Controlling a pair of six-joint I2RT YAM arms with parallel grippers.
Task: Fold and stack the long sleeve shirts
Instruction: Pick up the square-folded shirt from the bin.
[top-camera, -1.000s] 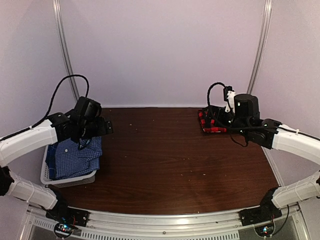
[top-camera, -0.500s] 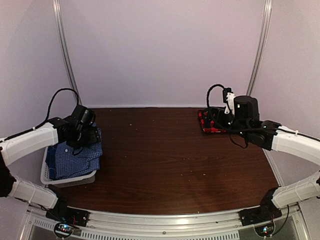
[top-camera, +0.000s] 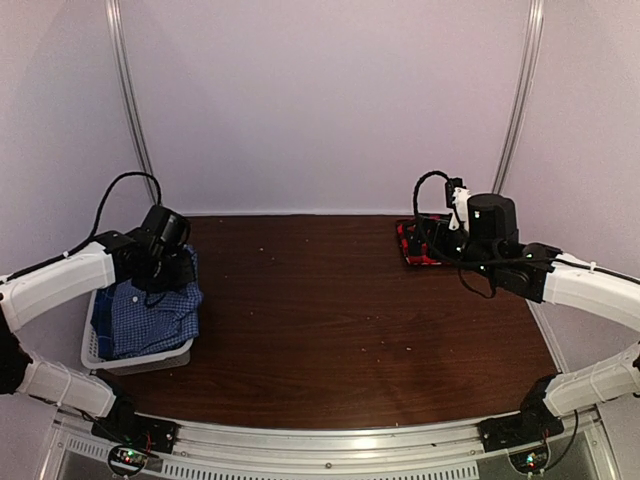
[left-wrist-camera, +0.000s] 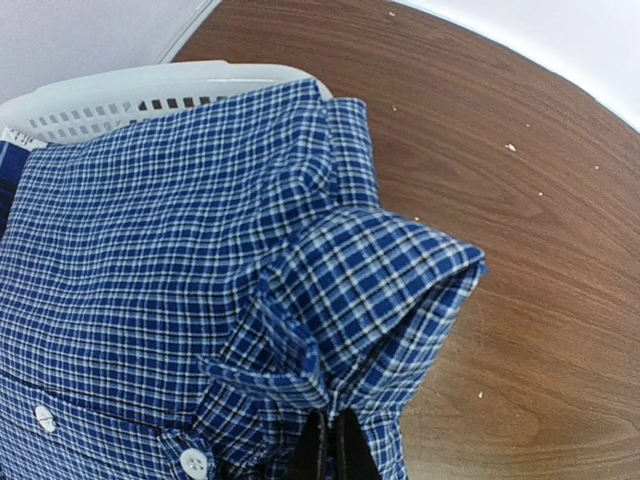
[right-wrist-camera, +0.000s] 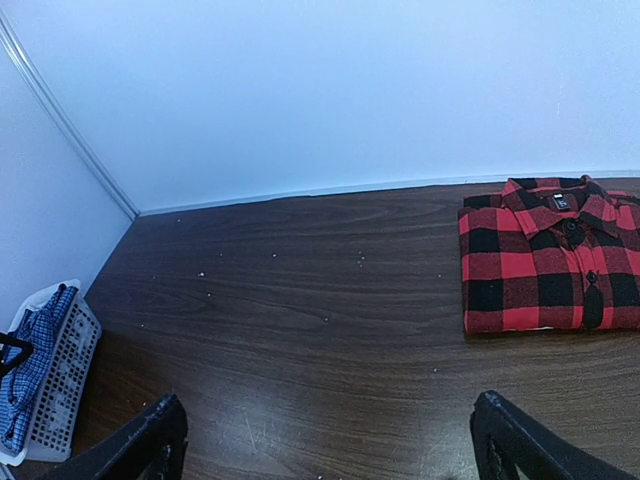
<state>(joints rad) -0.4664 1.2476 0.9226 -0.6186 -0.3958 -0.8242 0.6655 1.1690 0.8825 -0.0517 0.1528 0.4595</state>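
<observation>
BASKET TO COUNTER: A blue-and-white checked shirt (left-wrist-camera: 170, 280) lies heaped in a white slotted basket (left-wrist-camera: 150, 95). Its folded cuff (left-wrist-camera: 390, 290) spills past the rim over the dark, crumb-flecked wooden counter (left-wrist-camera: 530, 200). At the bottom edge, the left claw (left-wrist-camera: 328, 445) pinches the bunched cloth, dark fingers (left-wrist-camera: 312, 458) pressed together, near two white buttons (left-wrist-camera: 192, 463).

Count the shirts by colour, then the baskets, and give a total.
red-and-black shirt: 1
blue checked shirts: 2 showing; others may lie hidden beneath
white basket: 1
Total: 4
</observation>
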